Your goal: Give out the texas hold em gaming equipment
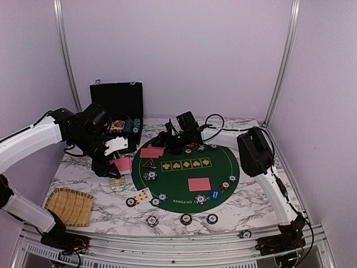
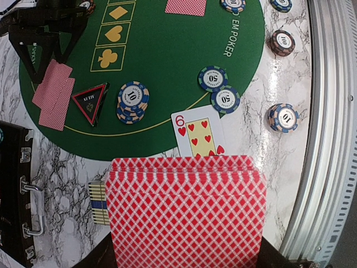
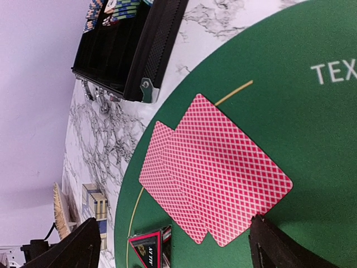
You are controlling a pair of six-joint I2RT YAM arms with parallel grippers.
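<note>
A: Holding a deck of red-backed cards (image 2: 184, 212) clamped in the left gripper (image 2: 187, 257), above the marble surface (image 2: 72, 178), just short of the six of hearts (image 2: 198, 131).
B: Right gripper (image 3: 175, 223)?
A: Jaws spread, empty, straddling two face-down cards (image 3: 217, 178) at the green mat (image 3: 312, 139) edge, beside the triangular button (image 3: 148, 248).

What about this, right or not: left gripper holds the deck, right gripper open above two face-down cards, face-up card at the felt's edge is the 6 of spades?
Wrong suit: the face-up card is the 6 of hearts, as the left wrist view shows. The left gripper does hold the deck, and the right gripper is open above the two face-down cards.
</note>
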